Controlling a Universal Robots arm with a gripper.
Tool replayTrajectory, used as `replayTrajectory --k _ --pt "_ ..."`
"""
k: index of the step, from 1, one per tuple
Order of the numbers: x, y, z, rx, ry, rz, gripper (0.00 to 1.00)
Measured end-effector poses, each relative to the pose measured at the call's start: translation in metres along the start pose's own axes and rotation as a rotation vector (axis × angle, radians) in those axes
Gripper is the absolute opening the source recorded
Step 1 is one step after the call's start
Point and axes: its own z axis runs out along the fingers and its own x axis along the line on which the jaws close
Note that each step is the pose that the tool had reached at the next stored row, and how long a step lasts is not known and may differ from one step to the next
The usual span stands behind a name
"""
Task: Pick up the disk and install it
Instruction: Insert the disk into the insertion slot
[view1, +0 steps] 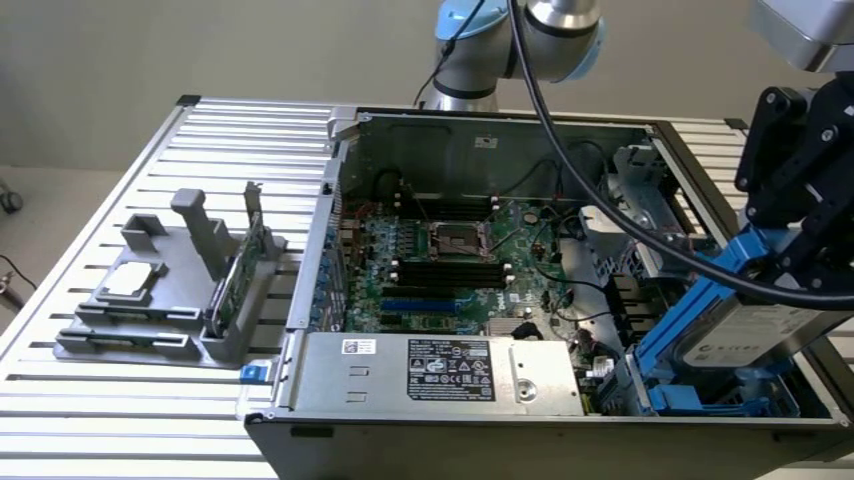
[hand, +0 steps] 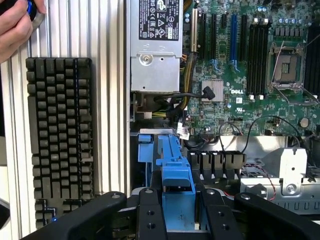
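The disk (view1: 747, 335), a silver-grey drive with a white label in a bright blue carrier, hangs tilted over the open computer case's corner at the exterior view's right. My black gripper (view1: 790, 262) is shut on its upper end. In the wrist view the blue carrier (hand: 176, 175) sits clamped between my two black fingers (hand: 150, 215), with the gripper (hand: 177, 216) directly above the case's drive bay. Blue bay brackets (view1: 694, 400) lie just below the disk, and I cannot tell whether it touches them.
The open case (view1: 454, 130) holds a green motherboard (view1: 441, 260) and a grey power supply (view1: 441, 370). A grey fixture (view1: 160, 300) with a small square chip (view1: 130, 280) and an upright card (view1: 234, 275) stands at the exterior view's left. Outside the case lie a black keyboard (hand: 60, 135) and a person's hand (hand: 15, 25).
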Motion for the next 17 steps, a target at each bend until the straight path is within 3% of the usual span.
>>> replayTrajectory --k 10,17 --pt "0.0012 -0.0006 -0.0001 -0.0002 -0.0053 -0.003 0.33" --pt "0.0016 -0.0017 0.0003 -0.0008 -0.0059 -0.014 0.33"
